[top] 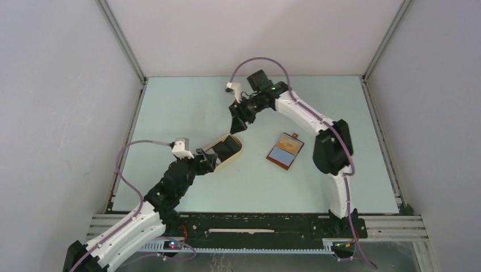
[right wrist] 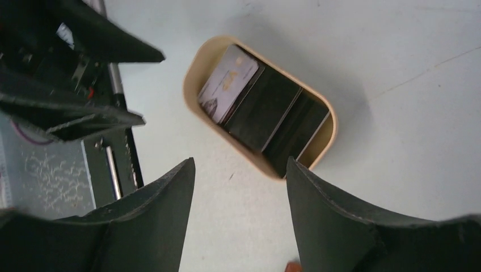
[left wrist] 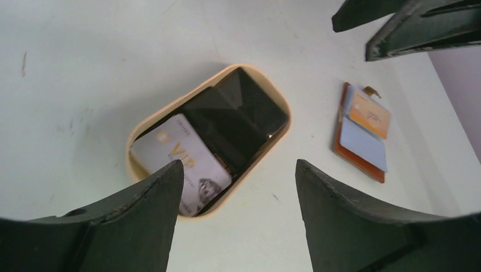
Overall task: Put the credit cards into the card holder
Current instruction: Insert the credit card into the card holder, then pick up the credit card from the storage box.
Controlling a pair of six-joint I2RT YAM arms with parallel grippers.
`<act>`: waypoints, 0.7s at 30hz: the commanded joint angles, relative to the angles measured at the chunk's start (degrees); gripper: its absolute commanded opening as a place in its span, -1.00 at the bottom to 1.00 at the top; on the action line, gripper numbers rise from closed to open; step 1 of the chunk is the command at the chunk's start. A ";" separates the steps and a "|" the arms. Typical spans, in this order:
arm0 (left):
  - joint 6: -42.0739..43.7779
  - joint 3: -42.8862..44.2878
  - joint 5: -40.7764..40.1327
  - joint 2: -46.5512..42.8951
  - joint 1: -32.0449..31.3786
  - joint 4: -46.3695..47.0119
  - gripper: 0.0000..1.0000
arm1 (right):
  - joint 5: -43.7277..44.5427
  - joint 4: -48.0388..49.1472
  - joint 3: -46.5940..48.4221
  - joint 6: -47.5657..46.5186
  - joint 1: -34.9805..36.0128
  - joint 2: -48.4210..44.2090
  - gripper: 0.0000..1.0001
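Observation:
The card holder (top: 285,151) lies open on the table, right of centre, with a blue card (left wrist: 363,141) and an orange card (left wrist: 369,115) lying on it. A white VIP card (left wrist: 181,161) and black cards (left wrist: 241,116) lie in the beige oval tray (top: 238,154). They also show in the right wrist view: the white card (right wrist: 228,84) and the black cards (right wrist: 266,110). My left gripper (top: 211,160) hovers at the tray's near-left end, open and empty (left wrist: 238,167). My right gripper (top: 235,123) hovers just beyond the tray's far end, open and empty (right wrist: 241,164).
The tray's rim (right wrist: 192,76) stands up from the table between the two grippers. The right gripper's fingers (left wrist: 408,25) show at the upper right of the left wrist view. White walls close the table at the left, back and right.

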 commanded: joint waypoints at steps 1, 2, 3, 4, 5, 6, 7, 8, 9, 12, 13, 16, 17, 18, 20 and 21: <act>-3.91 -4.42 -3.31 -4.96 1.53 -2.73 0.54 | 4.12 -7.29 10.28 5.91 1.59 8.43 0.35; -4.02 -5.01 -3.76 -6.31 1.78 -2.93 0.54 | 4.67 -7.25 11.50 6.68 1.92 9.78 0.33; -4.11 -5.56 -4.12 -7.64 1.95 -4.82 0.54 | 5.10 -7.10 12.45 7.20 2.21 11.18 0.31; -4.06 -5.92 -4.39 -8.91 2.14 -5.67 0.54 | 5.58 -7.23 13.57 7.44 2.55 12.53 0.30; -4.05 -6.11 -4.70 -10.15 2.25 -6.79 0.54 | 6.17 -7.60 14.71 7.57 2.81 13.80 0.29; -3.86 -6.23 -4.93 -11.20 2.38 -7.47 0.54 | 7.32 -8.02 16.22 7.68 3.04 15.38 0.29; -3.73 -6.29 -5.23 -12.25 2.41 -8.15 0.54 | 8.12 -8.36 17.27 7.76 3.23 16.47 0.29; -3.70 -6.37 -5.45 -13.05 2.47 -8.73 0.54 | 8.78 -8.61 18.11 7.86 3.28 17.35 0.28; -3.70 -6.59 -5.38 -14.11 2.53 -8.84 0.54 | 9.61 -8.78 18.75 7.98 3.34 18.10 0.27; -3.85 -7.00 -5.03 -15.01 2.63 -8.91 0.54 | 11.42 -8.94 19.41 8.03 3.44 19.20 0.26; -3.87 -7.05 -4.94 -14.87 2.63 -8.87 0.54 | 11.79 -8.95 19.27 8.03 3.44 19.42 0.26; -3.87 -6.99 -4.66 -14.00 2.67 -8.59 0.54 | 11.79 -9.03 19.04 8.12 3.51 19.99 0.26; -3.87 -6.98 -4.65 -13.72 2.67 -8.46 0.54 | 11.65 -9.01 18.96 8.20 3.55 20.18 0.25; -3.87 -6.89 -4.64 -13.48 2.72 -8.42 0.54 | 11.50 -9.15 18.93 8.20 3.61 20.40 0.25; -3.87 -6.84 -4.59 -13.26 2.74 -8.30 0.54 | 10.92 -9.21 18.81 8.28 3.77 20.70 0.24; -3.95 -6.93 -4.65 -13.29 2.72 -8.23 0.54 | 10.73 -9.20 18.76 8.36 3.83 20.82 0.24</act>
